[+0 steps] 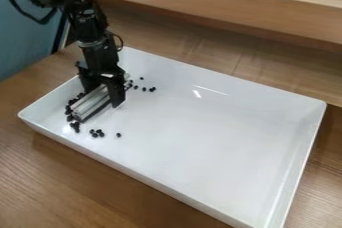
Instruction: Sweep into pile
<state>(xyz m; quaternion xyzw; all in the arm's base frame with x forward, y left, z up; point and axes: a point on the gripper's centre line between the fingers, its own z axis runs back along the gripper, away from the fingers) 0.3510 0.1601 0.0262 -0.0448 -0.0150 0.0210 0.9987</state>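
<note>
Hand gripping pale sweeper; best keep its edge flat on the tray, strokes slow, angled to gather stray black beads beyond both ends.

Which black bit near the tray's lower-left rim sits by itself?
The single bit just right of the small cluster in the camera view; the others there are bunched together.

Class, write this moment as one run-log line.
gripper: holding silver bar | bar: low in white tray, near one end | black bits: many beside bar, others scattered | single pile: not yet
</note>
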